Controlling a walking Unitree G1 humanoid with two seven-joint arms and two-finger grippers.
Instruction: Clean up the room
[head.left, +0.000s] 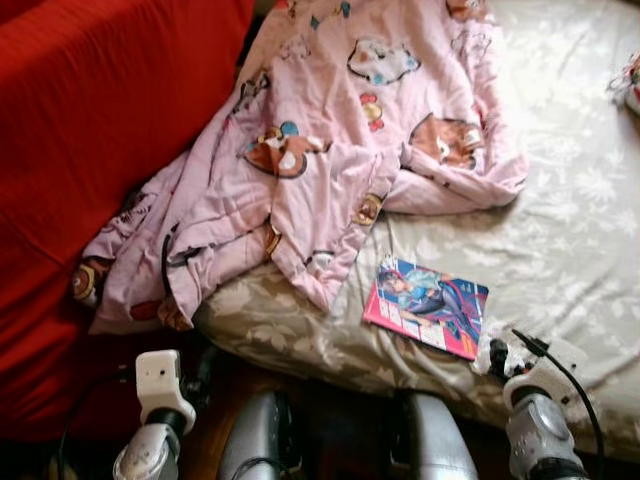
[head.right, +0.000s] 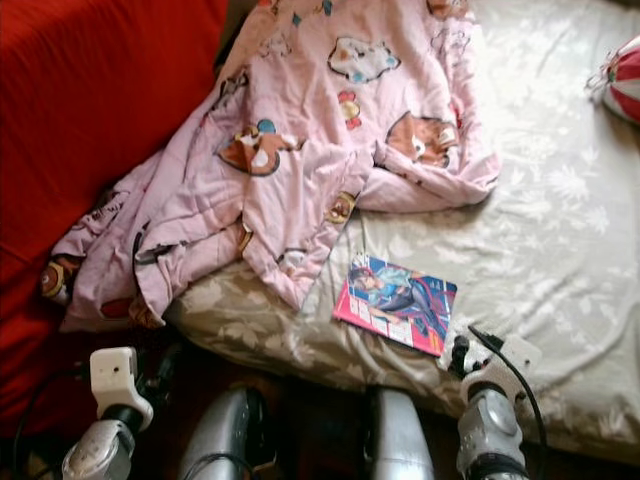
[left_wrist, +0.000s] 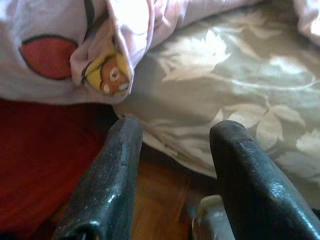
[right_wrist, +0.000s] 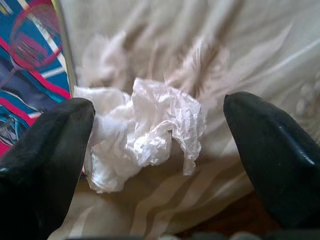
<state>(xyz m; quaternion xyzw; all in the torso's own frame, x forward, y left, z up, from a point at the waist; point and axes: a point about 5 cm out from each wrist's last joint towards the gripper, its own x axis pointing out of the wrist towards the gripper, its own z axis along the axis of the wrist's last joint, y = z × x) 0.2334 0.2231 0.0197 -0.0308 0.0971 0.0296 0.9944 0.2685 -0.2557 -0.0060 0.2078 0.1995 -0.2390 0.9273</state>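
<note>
Bedsheet (right_wrist: 210, 30) bears crumpled plastic wrap (right_wrist: 145, 135) between spread right fingers (right_wrist: 50, 150).

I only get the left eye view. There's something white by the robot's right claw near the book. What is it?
Observer: The right wrist view shows a crumpled piece of clear plastic wrap lying on the bed sheet, touching the edge of the book.
Operator: Is the claw grabbing it?
Observer: Not yet. The right claw is open, with a finger on each side of the wrap and a gap only to the right one.
Operator: What's the other claw doing?
Observer: The left claw is open too, pointing at the edge of the bed just below a corner of the pink blanket, holding nothing.
</note>
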